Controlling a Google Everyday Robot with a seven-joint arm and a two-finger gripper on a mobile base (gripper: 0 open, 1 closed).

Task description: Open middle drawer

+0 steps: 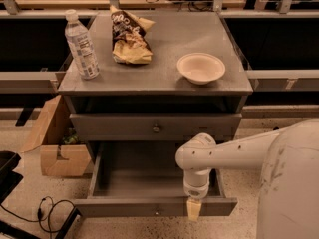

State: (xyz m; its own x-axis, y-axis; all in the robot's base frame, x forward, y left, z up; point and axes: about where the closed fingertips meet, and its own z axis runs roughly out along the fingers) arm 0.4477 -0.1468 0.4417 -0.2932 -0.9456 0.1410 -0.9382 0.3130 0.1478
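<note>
The middle drawer (155, 207) is a grey flat-fronted drawer with a small round knob (157, 213). It stands pulled far out of the grey cabinet, and its inside is bare. My gripper (194, 209) points straight down at the right part of the drawer's front edge, to the right of the knob. My white arm (234, 151) reaches in from the right. The grey drawer above (155, 127) is closed, with its knob (156, 129) in the middle. Any drawer below the open one is hidden.
On the cabinet top (164, 78) stand a water bottle (81, 46), a chip bag (129, 37) and a white bowl (201, 67). A cardboard box (55, 143) sits on the floor to the left. Cables (47, 210) lie at the lower left.
</note>
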